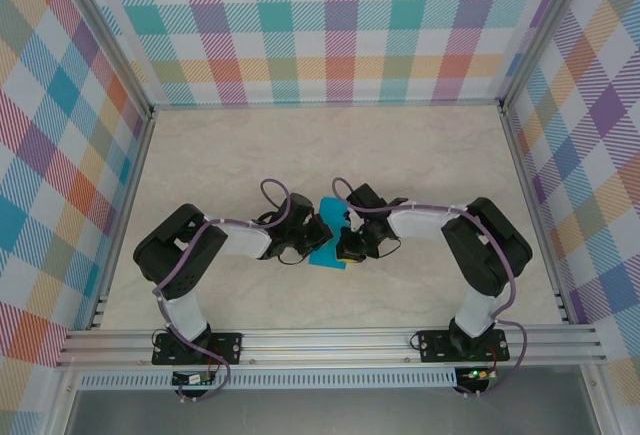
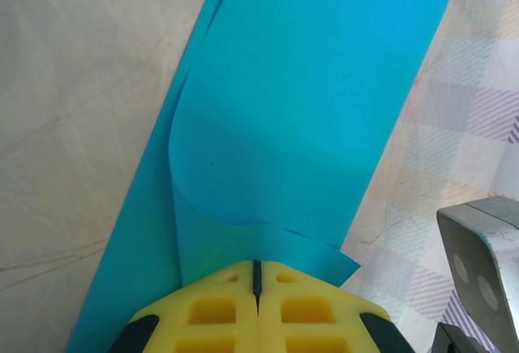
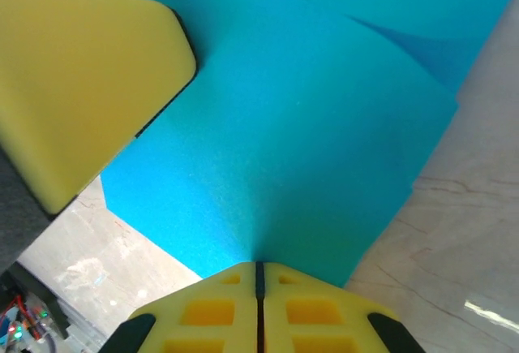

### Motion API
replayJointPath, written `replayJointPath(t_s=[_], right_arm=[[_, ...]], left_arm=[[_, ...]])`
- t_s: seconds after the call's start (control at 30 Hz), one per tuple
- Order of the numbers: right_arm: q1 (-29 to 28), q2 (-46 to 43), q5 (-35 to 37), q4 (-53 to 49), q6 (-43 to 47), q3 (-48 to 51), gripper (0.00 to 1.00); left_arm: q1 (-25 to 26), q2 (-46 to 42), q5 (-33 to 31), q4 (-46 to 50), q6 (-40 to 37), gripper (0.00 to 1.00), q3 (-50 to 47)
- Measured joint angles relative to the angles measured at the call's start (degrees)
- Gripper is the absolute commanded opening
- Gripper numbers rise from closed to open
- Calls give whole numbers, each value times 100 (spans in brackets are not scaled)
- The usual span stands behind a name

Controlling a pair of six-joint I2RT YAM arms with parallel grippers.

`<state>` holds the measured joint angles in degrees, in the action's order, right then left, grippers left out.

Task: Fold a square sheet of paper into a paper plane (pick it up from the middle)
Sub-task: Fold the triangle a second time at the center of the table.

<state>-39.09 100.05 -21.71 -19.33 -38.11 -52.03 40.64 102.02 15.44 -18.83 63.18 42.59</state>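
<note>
Teal square sheet of paper (image 2: 292, 109) is pinched by left tool (image 2: 256, 274) and right tool (image 3: 259, 270) — left closed, right starting to open. The fold could be skewed by slippage.

The square sheet of paper (image 2: 300, 109) is thin blue paper, smooth and matt, with no shine. The left gripper (image 2: 256, 268) and the right gripper (image 3: 259, 268) have yellow pads (image 3: 89, 77) that look like matt foam or rubber. The table (image 1: 400, 155) is smooth and pale like stone, a little shiny. The frame rail (image 1: 330, 340) is bare silver metal.
</note>
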Motion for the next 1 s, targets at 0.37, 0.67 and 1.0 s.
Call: replayJointPath(t_s=[0.37, 0.67, 1.0], right_arm=[[-52, -579, -109, -162, 105, -2, 10], [-315, -177, 57, -142, 116, -46, 9], [-308, -144, 282, 92, 168, 175, 10]], left_arm=[[4, 4, 0, -7, 0, 0, 0], [4, 4, 0, -7, 0, 0, 0], [9, 26, 0, -66, 0, 0, 0]])
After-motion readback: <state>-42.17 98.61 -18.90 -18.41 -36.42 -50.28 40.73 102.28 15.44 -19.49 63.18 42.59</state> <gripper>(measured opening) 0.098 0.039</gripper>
